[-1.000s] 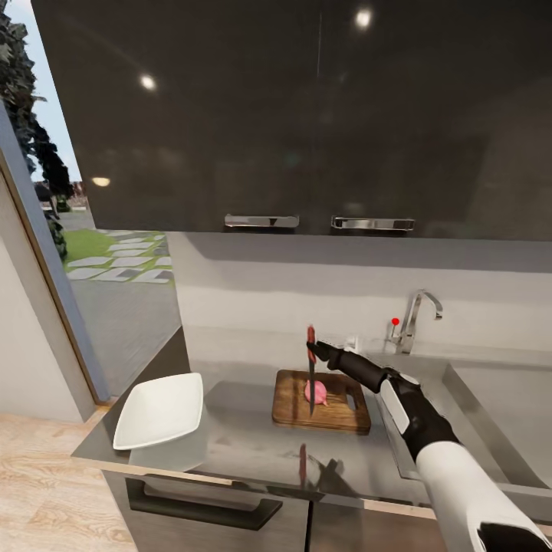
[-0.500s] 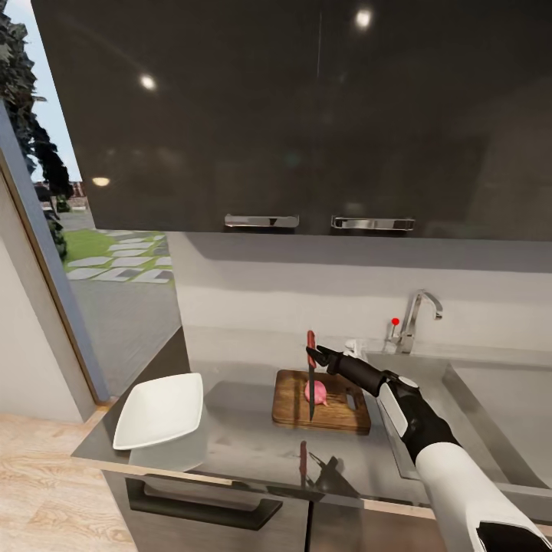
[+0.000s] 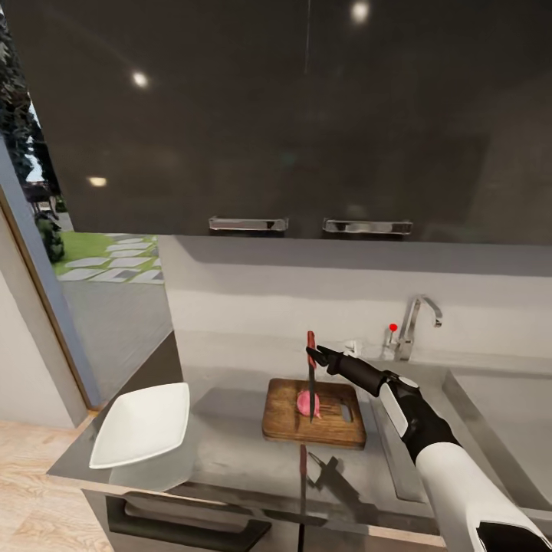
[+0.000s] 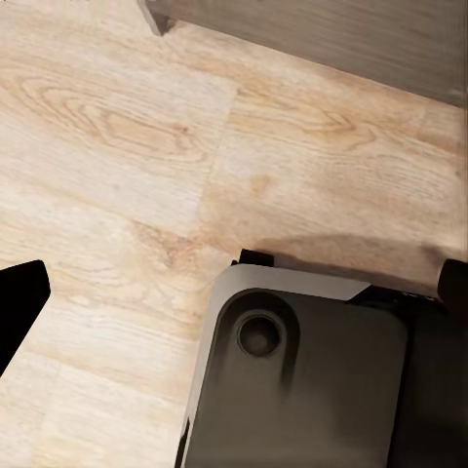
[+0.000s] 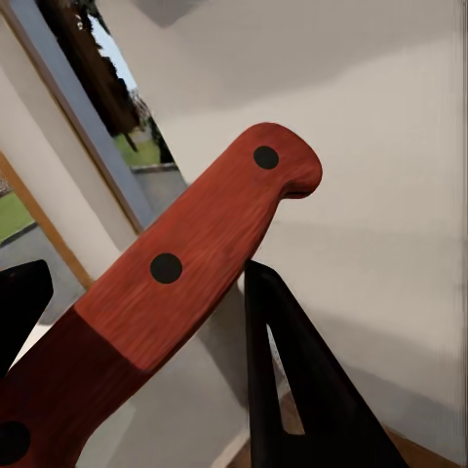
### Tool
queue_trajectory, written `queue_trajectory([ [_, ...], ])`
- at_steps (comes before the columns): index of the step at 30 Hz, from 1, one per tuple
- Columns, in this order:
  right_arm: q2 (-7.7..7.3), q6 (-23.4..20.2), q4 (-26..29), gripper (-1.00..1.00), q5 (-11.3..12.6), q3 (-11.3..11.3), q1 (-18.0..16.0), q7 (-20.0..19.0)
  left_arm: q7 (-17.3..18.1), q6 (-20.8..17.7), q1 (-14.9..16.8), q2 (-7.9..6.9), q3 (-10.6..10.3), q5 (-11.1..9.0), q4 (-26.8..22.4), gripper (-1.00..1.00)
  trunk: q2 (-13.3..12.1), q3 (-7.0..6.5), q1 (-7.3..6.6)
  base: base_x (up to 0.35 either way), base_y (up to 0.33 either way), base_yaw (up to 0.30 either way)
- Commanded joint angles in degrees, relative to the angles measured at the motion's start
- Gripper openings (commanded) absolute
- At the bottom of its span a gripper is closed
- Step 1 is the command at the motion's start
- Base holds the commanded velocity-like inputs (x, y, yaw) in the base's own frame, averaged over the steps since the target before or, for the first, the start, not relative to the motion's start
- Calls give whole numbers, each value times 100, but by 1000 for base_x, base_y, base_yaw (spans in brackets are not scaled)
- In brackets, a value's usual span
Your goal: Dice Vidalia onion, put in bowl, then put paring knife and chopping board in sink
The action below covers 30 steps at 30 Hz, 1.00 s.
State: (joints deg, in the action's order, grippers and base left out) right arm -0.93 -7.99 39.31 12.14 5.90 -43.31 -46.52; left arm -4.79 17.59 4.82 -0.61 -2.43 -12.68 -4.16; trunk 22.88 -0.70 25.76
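The right gripper (image 3: 316,355), fingers clamped on the red-handled paring knife (image 3: 310,376), holds it upright over the small pinkish onion (image 3: 306,402) on the brown wooden chopping board (image 3: 313,414) mid-tabletop; best press straight down, blade centred.

The lower part of the paring knife (image 5: 185,283) handle is cut off at the right wrist picture's edge. The Vidalia onion (image 3: 304,401) is partly hidden behind the blade, below the right gripper (image 3: 313,354) fingers. The left gripper's jaw state cannot be told.
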Motion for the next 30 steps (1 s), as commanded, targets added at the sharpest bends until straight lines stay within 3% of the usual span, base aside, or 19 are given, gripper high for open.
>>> queue_trajectory([
  [1,-1,-63,-2,-100,60,11,-2,-31,-13,17,1,0,-29,-33,3,100,4,2,3,41,-25,0],
  [30,-170,-63,-11,-100,54,16,-2,-37,-13,17,1,0,-29,-33,3,100,4,2,3,32,-17,0],
])
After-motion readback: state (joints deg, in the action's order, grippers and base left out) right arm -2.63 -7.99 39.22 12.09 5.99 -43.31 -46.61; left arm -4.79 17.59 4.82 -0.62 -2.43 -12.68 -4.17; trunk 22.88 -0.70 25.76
